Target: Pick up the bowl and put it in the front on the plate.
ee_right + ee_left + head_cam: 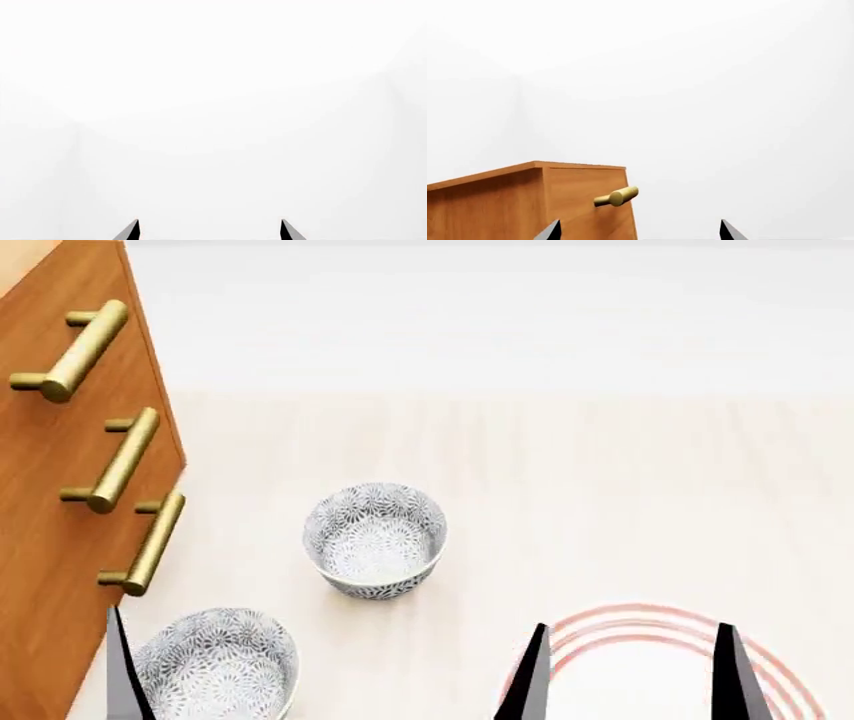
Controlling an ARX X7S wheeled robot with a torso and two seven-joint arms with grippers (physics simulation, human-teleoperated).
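Pale wood-grain desk (601, 490), filling most of the head view and meeting a white wall at 12 o'clock.

Wooden cabinet (54, 440), at 9 to 11 o'clock in the head view, its face bearing three brass bar handles (120, 460) stacked one below another. In the left wrist view the same cabinet (507, 205) shows a top corner and one brass handle (617, 196) end-on against the white wall.

The plate (667, 625), white with concentric red rings, at 5 o'clock in the head view, cut off by the picture's lower edge. Its far rim shows between and around the two dark fingers of the right hand (630, 680), which hangs above it.

The bowl (375, 538), white with grey-blue floral pattern, upright on the desk near the middle of the head view, at about 10 o'clock from the plate and well apart from it. Nothing touches it.

Second bowl (220, 660), same pattern, at 7 o'clock in the head view, near the cabinet's foot and partly cut off.

Right hand: fingers spread wide, grasping nothing, also seen in the right wrist view (208, 230) against plain white.

Left hand: only one finger (127, 670) shows in the head view, just beside the second bowl; the left wrist view (640, 231) shows both tips parted and empty.
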